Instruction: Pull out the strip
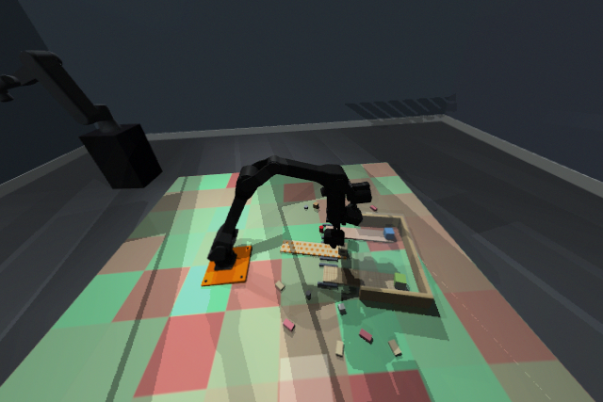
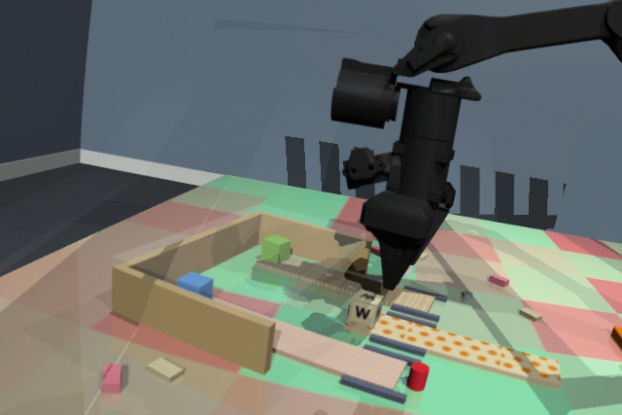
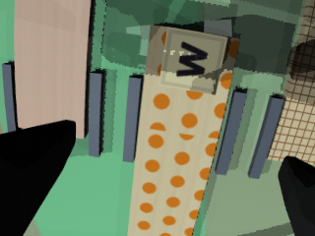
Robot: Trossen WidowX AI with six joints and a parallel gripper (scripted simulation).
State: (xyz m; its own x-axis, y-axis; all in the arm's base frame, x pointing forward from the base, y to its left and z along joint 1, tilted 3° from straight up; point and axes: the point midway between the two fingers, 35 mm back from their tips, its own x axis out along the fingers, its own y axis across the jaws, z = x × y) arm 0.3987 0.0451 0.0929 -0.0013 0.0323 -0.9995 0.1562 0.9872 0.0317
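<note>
The labelled cube (image 1: pixel 342 251) (image 2: pixel 363 308) (image 3: pixel 193 60), marked W, rests on the far end of the orange-dotted strip (image 1: pixel 309 248) (image 2: pixel 466 347) (image 3: pixel 177 182). That strip lies outside the walled frame, its near part reaching toward the arm's base. My gripper (image 2: pixel 401 277) (image 3: pixel 180 149) is open and empty, pointing down above the dotted strip, just to the base side of the cube. A plain pinkish strip (image 1: pixel 367 233) (image 2: pixel 341 352) (image 3: pixel 51 59) and a gridded strip (image 1: pixel 335 275) (image 2: pixel 411 299) (image 3: pixel 300 128) lie on either side.
Wooden walls (image 1: pixel 397 300) (image 2: pixel 190 325) enclose the strips' far ends. A blue cube (image 1: pixel 388 232) (image 2: pixel 195 285) and a green cube (image 1: pixel 399 281) (image 2: pixel 275 248) stand at those ends. Dark rails (image 2: pixel 397 344) (image 3: pixel 133 118) flank the strips. A red cylinder (image 2: pixel 418 376) stands near the plain strip. Small blocks lie scattered.
</note>
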